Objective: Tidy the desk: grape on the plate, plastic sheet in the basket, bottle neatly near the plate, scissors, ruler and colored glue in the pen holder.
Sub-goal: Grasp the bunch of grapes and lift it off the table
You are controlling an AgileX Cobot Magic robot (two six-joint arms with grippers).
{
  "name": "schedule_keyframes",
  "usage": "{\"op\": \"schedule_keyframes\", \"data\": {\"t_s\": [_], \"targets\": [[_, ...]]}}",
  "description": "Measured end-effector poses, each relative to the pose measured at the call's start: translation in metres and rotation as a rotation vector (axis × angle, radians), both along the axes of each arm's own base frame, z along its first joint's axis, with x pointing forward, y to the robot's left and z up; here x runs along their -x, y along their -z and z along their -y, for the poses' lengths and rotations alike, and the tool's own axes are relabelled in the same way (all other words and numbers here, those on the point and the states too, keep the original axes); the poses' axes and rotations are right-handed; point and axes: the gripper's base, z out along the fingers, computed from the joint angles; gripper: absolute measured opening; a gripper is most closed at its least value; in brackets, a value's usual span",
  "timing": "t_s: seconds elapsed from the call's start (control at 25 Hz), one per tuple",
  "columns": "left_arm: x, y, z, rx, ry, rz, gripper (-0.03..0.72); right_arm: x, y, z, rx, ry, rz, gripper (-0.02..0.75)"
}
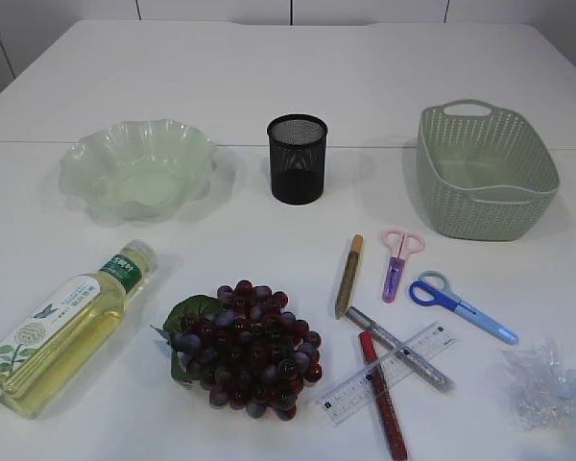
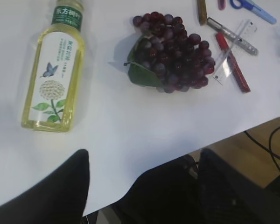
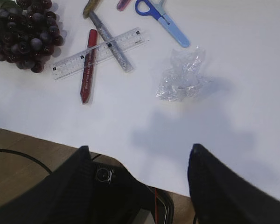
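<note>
- The left gripper (image 2: 142,179) is hovering over the near edge of the white table (image 1: 269,86) with its fingers spread apart and nothing between them; the bottle (image 2: 53,74) of yellow liquid is lying on its side ahead of it and to its left, well apart from the fingertips; the grape bunch (image 2: 172,53) is lying ahead and a little to the right, also clear of the fingers
- The right gripper (image 3: 140,179) is likewise hanging over the table's near edge, fingers parted and holding nothing; the crumpled plastic sheet (image 3: 182,77) is sitting just ahead of it, apart from both fingers
- The clear ruler (image 3: 98,53) is lying ahead and to the left of the right gripper, crossing over a red glue pen (image 3: 86,70) and under a silver glue pen (image 3: 113,46); a gold glue pen (image 1: 348,277) is lying just beyond them
- The blue scissors (image 1: 461,307) and the pink scissors (image 1: 398,261) are lying farther back, between the pens and the basket (image 1: 485,173)
- The green plate (image 1: 139,168) is sitting at the back left, the black mesh pen holder (image 1: 297,158) is standing upright in the middle, and the basket is sitting at the back right; neither gripper is showing in the exterior view
</note>
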Motion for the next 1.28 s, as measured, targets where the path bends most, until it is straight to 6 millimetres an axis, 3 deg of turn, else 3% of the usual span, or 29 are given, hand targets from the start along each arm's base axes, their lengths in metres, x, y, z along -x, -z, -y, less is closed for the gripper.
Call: {"op": "schedule_keyframes", "data": {"t_s": [0.16, 0.4, 0.64, 0.8, 0.96, 1.28], "targets": [[-0.024, 0.005, 0.022, -0.023, 0.114, -0.064, 0.529, -0.011, -0.001, -0.006, -0.009, -0.003, -0.053, 0.502], [-0.061, 0.022, 0.072, -0.139, 0.268, -0.131, 0.529, -0.014, 0.001, -0.012, -0.053, -0.002, -0.099, 0.501], [-0.102, 0.056, 0.12, -0.296, 0.387, -0.201, 0.529, -0.014, 0.001, -0.014, -0.081, -0.006, -0.111, 0.501], [-0.119, 0.081, 0.146, -0.38, 0.46, -0.229, 0.529, -0.014, 0.001, -0.015, -0.084, -0.006, -0.112, 0.501], [-0.132, 0.102, 0.164, -0.424, 0.495, -0.256, 0.53, -0.014, 0.001, -0.015, -0.085, -0.005, -0.113, 0.501], [-0.154, 0.131, 0.18, -0.441, 0.498, -0.283, 0.53, -0.012, 0.002, -0.015, -0.088, -0.007, -0.137, 0.501]]}}
